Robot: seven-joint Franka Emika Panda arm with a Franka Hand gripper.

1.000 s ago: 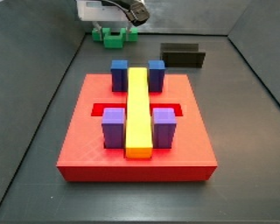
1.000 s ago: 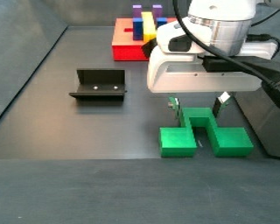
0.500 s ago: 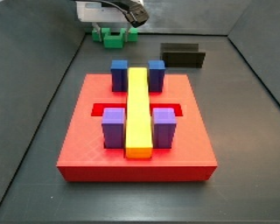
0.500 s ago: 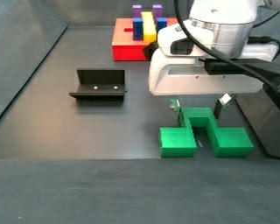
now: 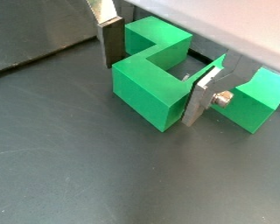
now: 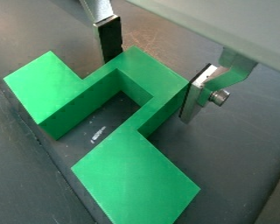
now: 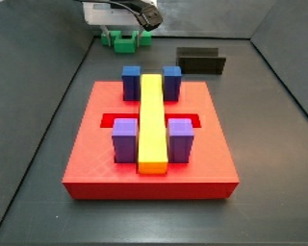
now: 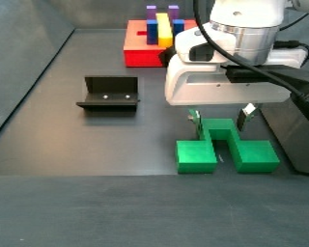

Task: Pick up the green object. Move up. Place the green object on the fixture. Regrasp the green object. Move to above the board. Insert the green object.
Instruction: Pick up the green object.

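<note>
Gripper low over the green object on the floor, a finger on either side of its centre block, fixture apart to the side, board well away.

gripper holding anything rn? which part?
Not clearly held. The gripper straddles the green object's centre block, which rests on the floor; whether the pads press it cannot be told.

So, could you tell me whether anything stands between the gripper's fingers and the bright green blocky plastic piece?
Nothing visible does. The gripper is down over the bright green blocky plastic piece on the dark floor, its silver fingers straddling the narrow middle section. Both wrist views show only that section between the pads.
</note>
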